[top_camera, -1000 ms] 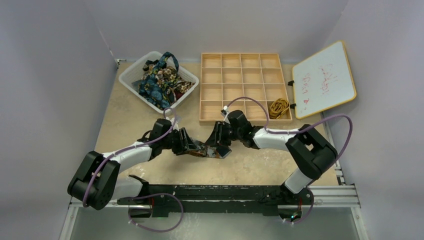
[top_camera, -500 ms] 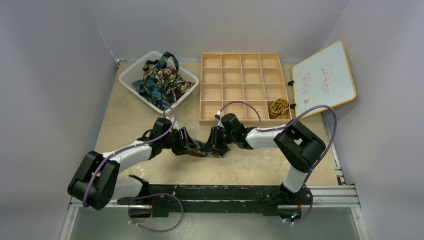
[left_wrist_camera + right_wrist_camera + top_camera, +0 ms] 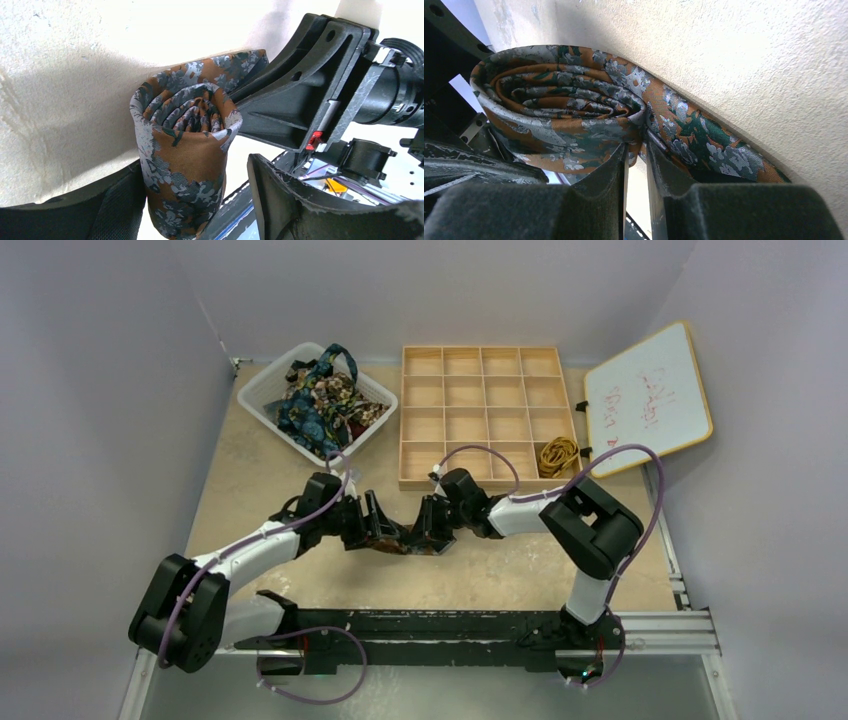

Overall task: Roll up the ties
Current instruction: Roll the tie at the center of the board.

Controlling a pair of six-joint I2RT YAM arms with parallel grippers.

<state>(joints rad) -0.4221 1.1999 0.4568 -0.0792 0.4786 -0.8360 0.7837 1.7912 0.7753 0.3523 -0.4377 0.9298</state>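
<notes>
The two arms meet near the middle of the surface (image 3: 250, 490), the left arm (image 3: 250, 545) reaching in from the left and the right arm (image 3: 520, 515) from the right. Between them lies the dark brown tie (image 3: 400, 538), blotched with orange and grey.

Most of this tie is wound into a tight roll, and the left wrist view shows its spiral end. The left fingers (image 3: 300, 210) stand open around the roll: one pad touches its side, while the other is apart from it with a clear gap.

In the right wrist view the roll looks like a flattened oval. A loose tail runs off along the surface to the right. The right fingers (image 3: 609, 185) are drawn almost together and pinch the fabric where the tail leaves the roll.

At the back left, a white basket (image 3: 262, 390) holds a heap of other ties (image 3: 320, 395) in blue-teal and brown floral patterns. Just beside it to the right lies a wooden tray (image 3: 402, 420) divided into compartments. A gold tie (image 3: 557, 453) sits in its near right corner compartment. A whiteboard (image 3: 648, 398) with red marks lies tilted at the right of the tray.
</notes>
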